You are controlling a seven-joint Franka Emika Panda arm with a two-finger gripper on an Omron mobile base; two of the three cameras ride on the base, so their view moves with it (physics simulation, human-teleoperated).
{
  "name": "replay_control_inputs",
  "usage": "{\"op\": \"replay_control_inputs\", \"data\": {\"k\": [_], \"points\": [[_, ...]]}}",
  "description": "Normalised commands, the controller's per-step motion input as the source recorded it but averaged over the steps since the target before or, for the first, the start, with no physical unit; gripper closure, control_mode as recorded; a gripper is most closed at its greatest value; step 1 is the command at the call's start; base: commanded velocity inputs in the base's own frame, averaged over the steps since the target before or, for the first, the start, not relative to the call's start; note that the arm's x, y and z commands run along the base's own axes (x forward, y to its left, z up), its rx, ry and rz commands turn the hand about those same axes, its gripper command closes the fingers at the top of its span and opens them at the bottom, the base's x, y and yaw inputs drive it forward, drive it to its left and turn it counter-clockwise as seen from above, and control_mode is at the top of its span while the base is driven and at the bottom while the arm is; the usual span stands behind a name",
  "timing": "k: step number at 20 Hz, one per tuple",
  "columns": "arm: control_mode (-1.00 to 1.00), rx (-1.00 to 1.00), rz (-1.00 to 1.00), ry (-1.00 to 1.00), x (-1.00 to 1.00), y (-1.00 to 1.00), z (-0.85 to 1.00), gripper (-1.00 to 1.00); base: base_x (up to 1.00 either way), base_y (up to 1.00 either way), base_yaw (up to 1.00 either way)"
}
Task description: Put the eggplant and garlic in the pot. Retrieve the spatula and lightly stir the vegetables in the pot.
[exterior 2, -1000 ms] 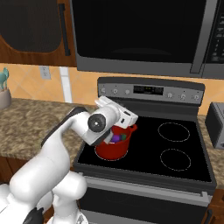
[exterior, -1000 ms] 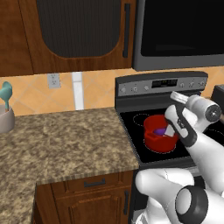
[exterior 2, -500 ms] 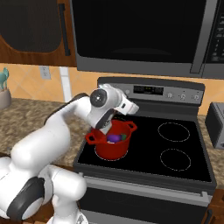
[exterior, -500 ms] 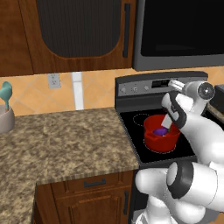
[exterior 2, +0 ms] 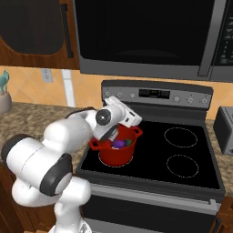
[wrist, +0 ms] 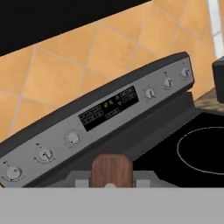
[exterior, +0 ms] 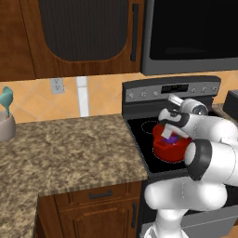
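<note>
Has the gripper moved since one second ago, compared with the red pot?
Yes. The gripper has swung from the pot's right side toward its left rim, holding the spatula.

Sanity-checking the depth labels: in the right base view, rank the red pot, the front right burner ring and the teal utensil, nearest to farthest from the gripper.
1. Pot: directly under the gripper, which is shut on the spatula handle.
2. Front right burner ring: across the stovetop, to the picture's right.
3. Teal utensil: far at the picture's left, on the counter.
</note>
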Motion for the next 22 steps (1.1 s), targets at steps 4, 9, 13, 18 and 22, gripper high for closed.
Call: {"op": "replay_control_inputs", "data": {"k": [4, 9, 13, 18, 22], "points": [[-1.0, -0.09, -0.01, -0.04, 0.29, -0.11, -0.65, 1.0, 0.0, 0.0, 0.0], [-1.0, -0.08, -0.02, 0.0, 0.02, -0.36, -0.4, 1.0, 0.0, 0.0, 0.0], [-1.0, -0.01, -0.06, 0.0, -0.38, -0.59, 0.2, 1.0, 0.0, 0.0, 0.0], [-1.0, 0.0, -0.03, 0.16, -0.3, -0.29, 0.22, 1.0, 0.0, 0.0, 0.0], [-1.0, -0.01, 0.0, 0.27, -0.18, 0.0, 0.04, 1.0, 0.0, 0.0, 0.0]]}}
